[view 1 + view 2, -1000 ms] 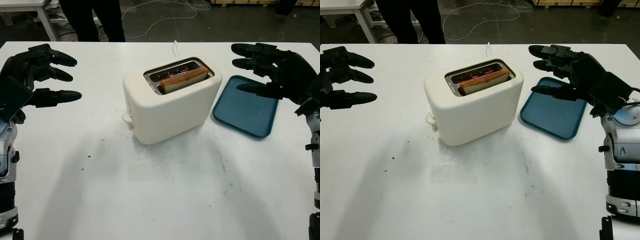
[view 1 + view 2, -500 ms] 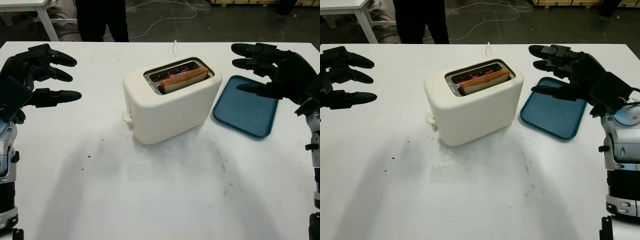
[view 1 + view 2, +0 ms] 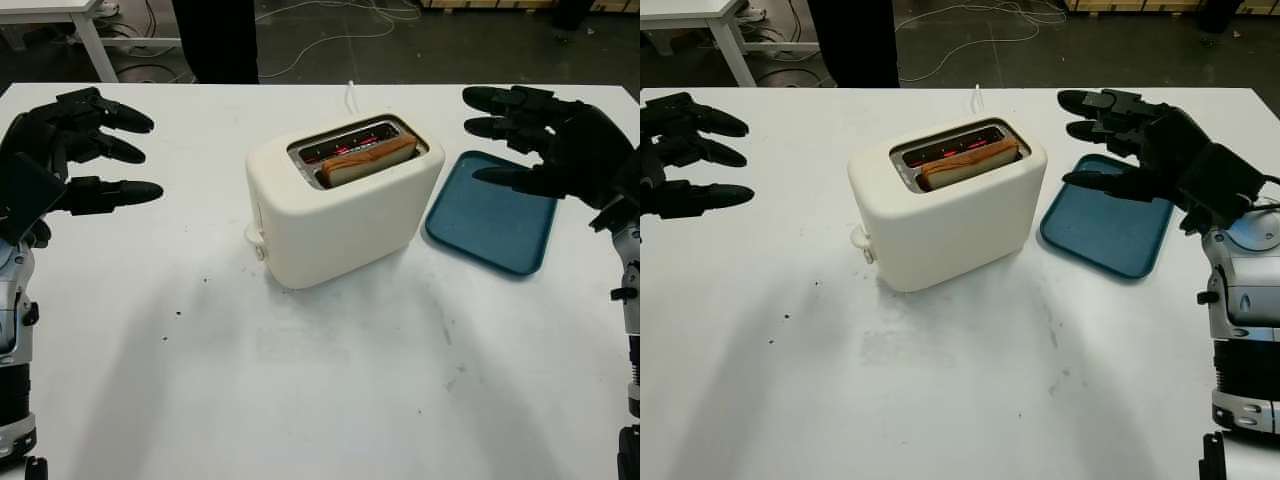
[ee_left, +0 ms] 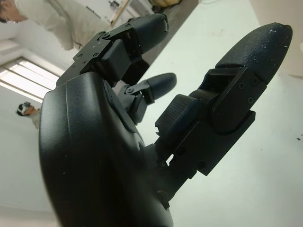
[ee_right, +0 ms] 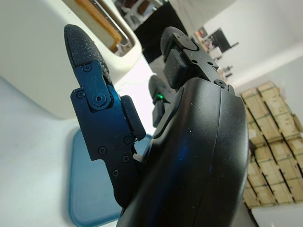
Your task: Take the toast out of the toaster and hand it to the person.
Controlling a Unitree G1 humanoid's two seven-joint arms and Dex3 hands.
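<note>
one cream toaster stood near the middle of a white table, its slots facing up and glowing red inside, its lever knob on the end toward the robot's left.

one slice of toast sat in the nearer slot, its browned top edge poking just above the rim — not yet lifted out.

one blue tray lay flat on the table just beside the toaster, on the robot's right side, with nothing on it.

left hand: held above the table's left part, well apart from the toaster, open and holding nothing, fingers pointing toward the toaster.

right hand: held over the far edge of the tray, near the toaster but not touching it, open and holding nothing; fingers stretched toward the toaster. the right wrist view showed the same — toaster lay beyond its fingertips, tray beneath the hand.

one person stood on the dark floor past the table's far edge, dark trousers visible.

one white cord ran from behind the toaster across the table's far side.

several dark specks lay on the table surface in front of the toaster.
</note>
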